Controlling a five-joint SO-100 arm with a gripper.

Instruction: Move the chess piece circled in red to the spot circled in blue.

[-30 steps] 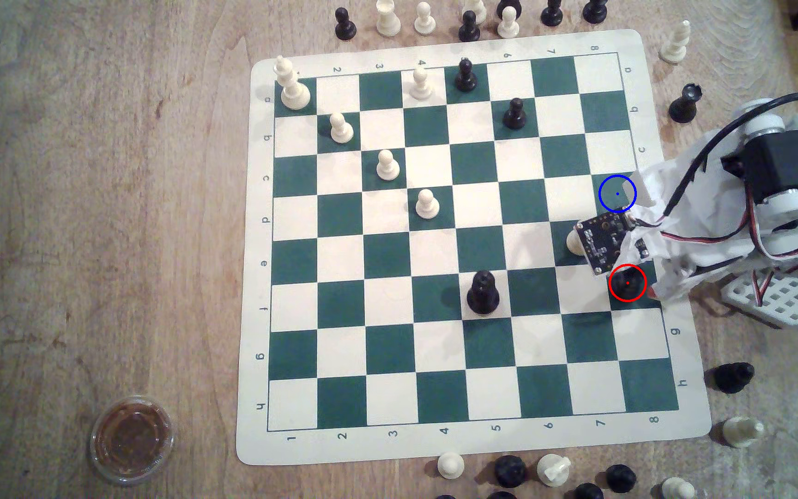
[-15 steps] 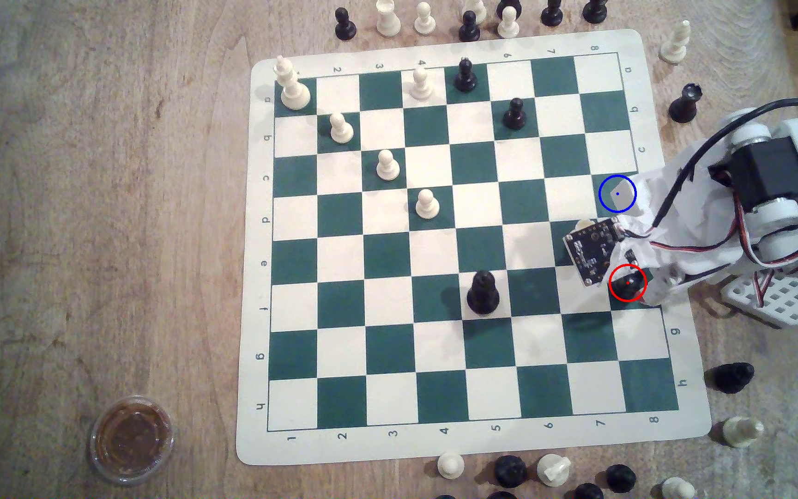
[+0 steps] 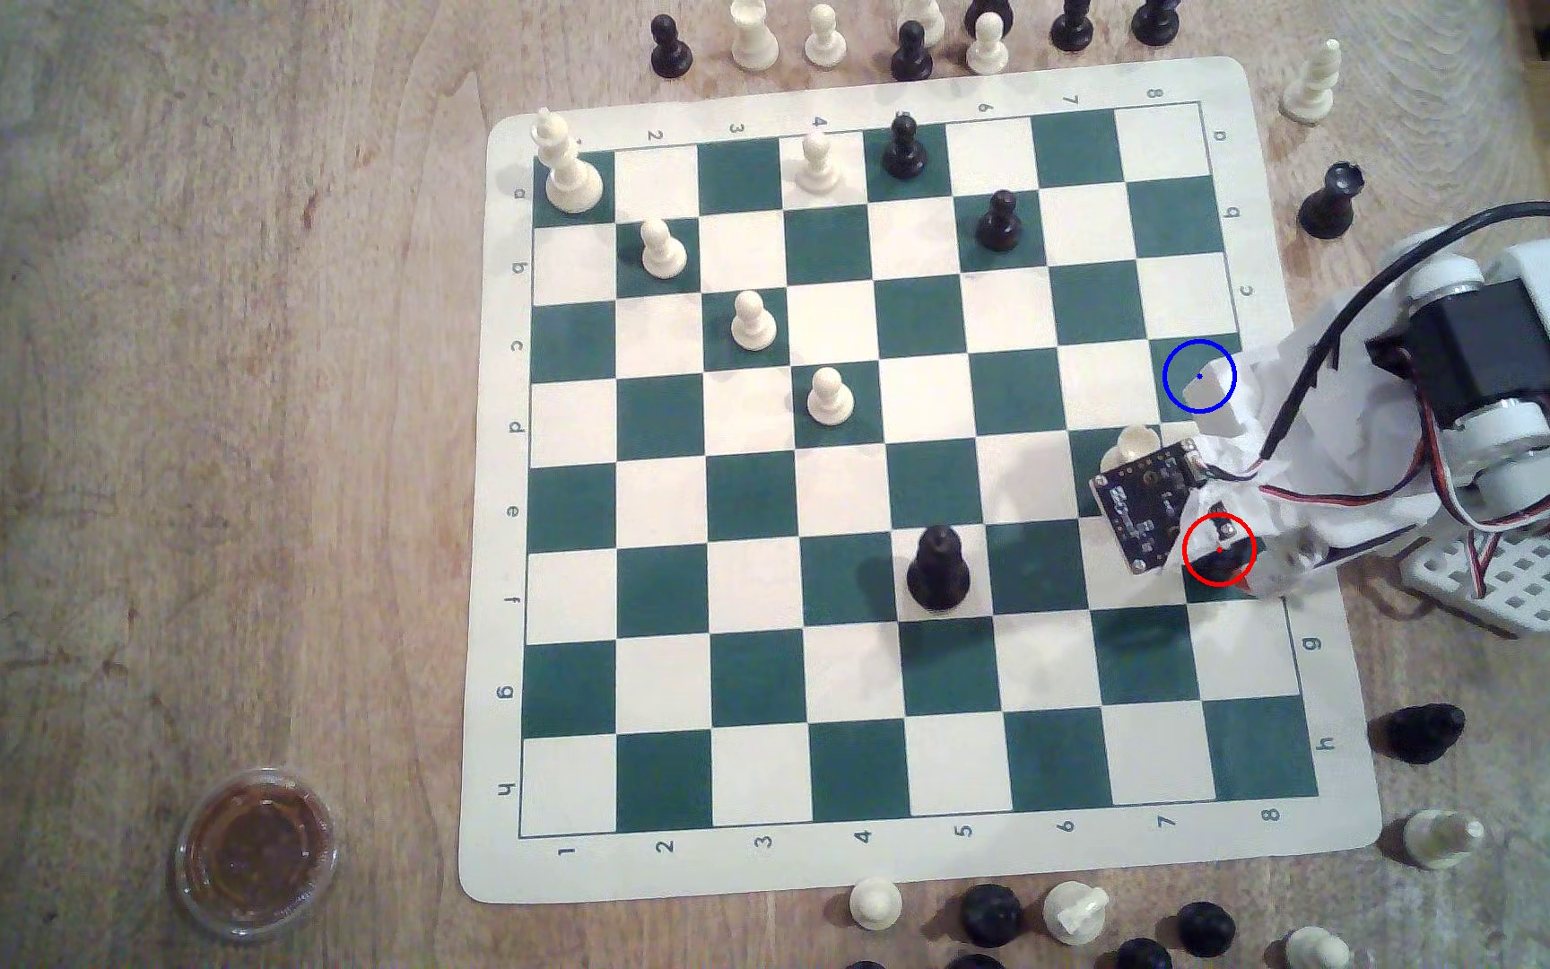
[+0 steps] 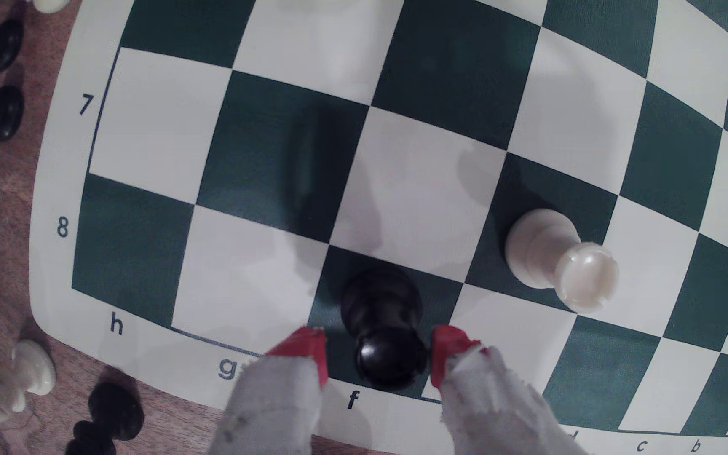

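A small black chess piece (image 4: pixel 382 323) is standing on the red-ringed green square at the chessboard (image 4: pixel 143 131)'s edge, with the gripper (image 4: pixel 379 355)'s red-tipped jaws straddling its round head, parted and not yet touching it, and a cream rook (image 4: pixel 559 262) is sitting just beside.

1. The exterior view looks almost straight down from high over the desk (image 3: pixel 193 466), taking in the whole chessboard (image 3: pixel 846 866).
2. The wrist view sits close behind the gripper (image 4: pixel 377 354), facing the board corner both share.
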